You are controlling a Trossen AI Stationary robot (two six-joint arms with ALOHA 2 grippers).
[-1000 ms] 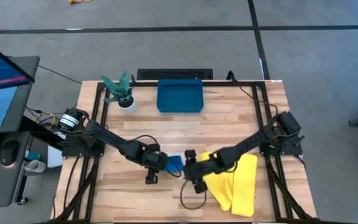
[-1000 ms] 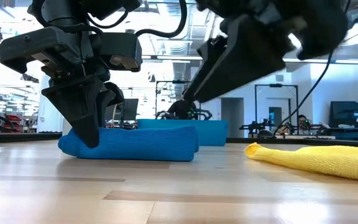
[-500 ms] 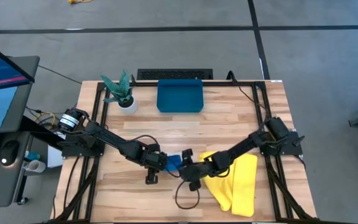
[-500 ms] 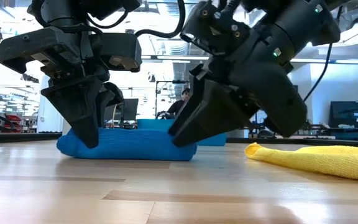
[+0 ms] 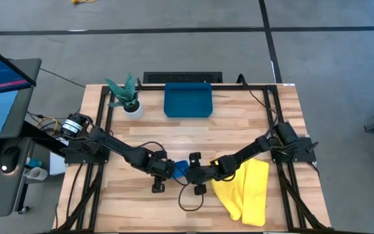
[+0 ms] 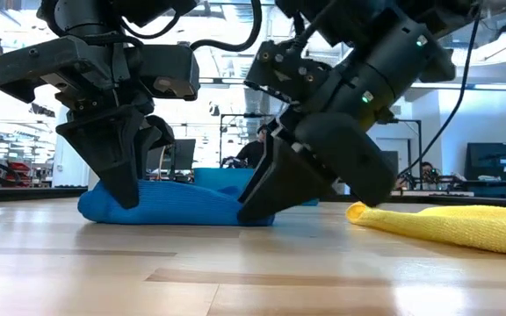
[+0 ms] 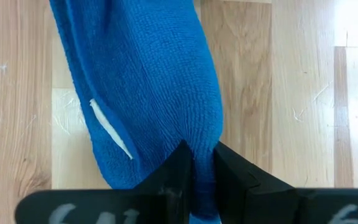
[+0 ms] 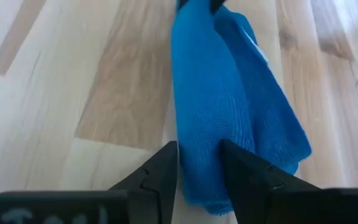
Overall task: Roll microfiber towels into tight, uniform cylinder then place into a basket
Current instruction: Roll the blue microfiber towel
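The blue microfiber towel (image 6: 178, 202), rolled into a short thick cylinder, lies on its side on the wooden table between my two grippers, near the table's middle (image 5: 182, 168). My left gripper (image 5: 165, 168) is shut on its left end and my right gripper (image 5: 192, 174) is still part open around its right end. The yellow towel (image 5: 249, 192) lies loosely folded and flat at the near right. The teal basket (image 5: 187, 101) stands at the table's far edge, apart from all of this. My left gripper pinches a ridge of cloth at the roll's left end (image 7: 205, 140) between its two fingers (image 6: 121, 180). It comes from above, slanting steeply down. The roll lies on the table under it. My right gripper has the roll's right end (image 8: 201, 134) between its two fingers (image 6: 266, 197), which touch the cloth on both sides. It slants down from the table's right side, pointing along the roll. That end rests on the table.
A small white pot with a green plant (image 5: 130, 104) stands left of the basket. The yellow towel (image 6: 446, 224) lies on the near side of my right arm, partly under it. Bare wood lies between the roll and the basket. A monitor stands off the table's left side.
My right gripper has come down and toward the table's left, from just above the blue roll's right end onto it, tipping more steeply, and is closing there. My left gripper and the roll's left end have kept still.
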